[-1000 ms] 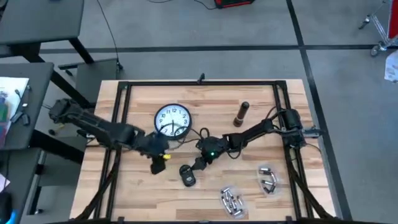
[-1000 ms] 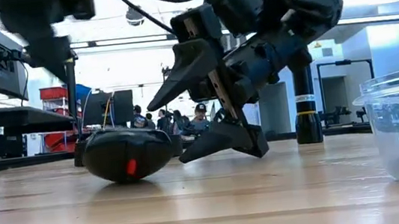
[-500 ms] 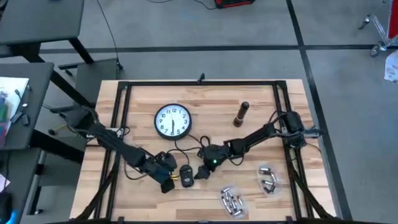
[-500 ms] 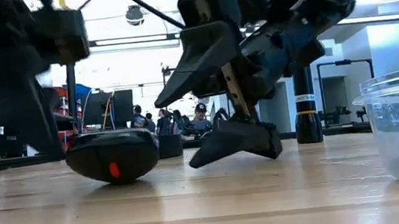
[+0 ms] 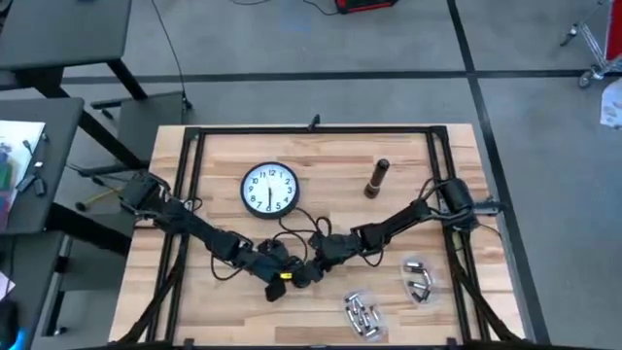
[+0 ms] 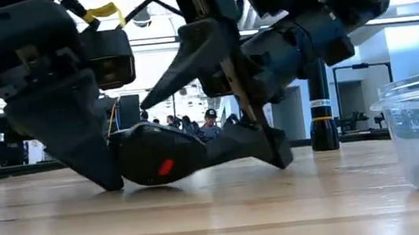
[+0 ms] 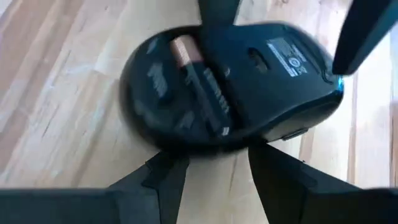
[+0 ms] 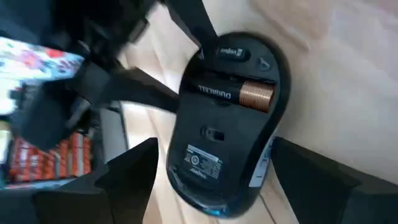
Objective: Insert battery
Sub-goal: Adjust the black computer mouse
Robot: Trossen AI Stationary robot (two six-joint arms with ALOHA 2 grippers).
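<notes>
Lying belly-up between both sets of spread fingers, the mouse (image 8: 227, 118) shows a battery (image 8: 236, 93) seated; left gripper (image 5: 282, 279) and right gripper (image 5: 313, 267) flank it.

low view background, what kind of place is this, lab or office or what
Probably a robotics lab or workshop. Behind the wooden table, the low view shows an open hall with people seated at benches under strip lighting, and the high view shows a bare concrete floor marked with dark tape lines.
</notes>
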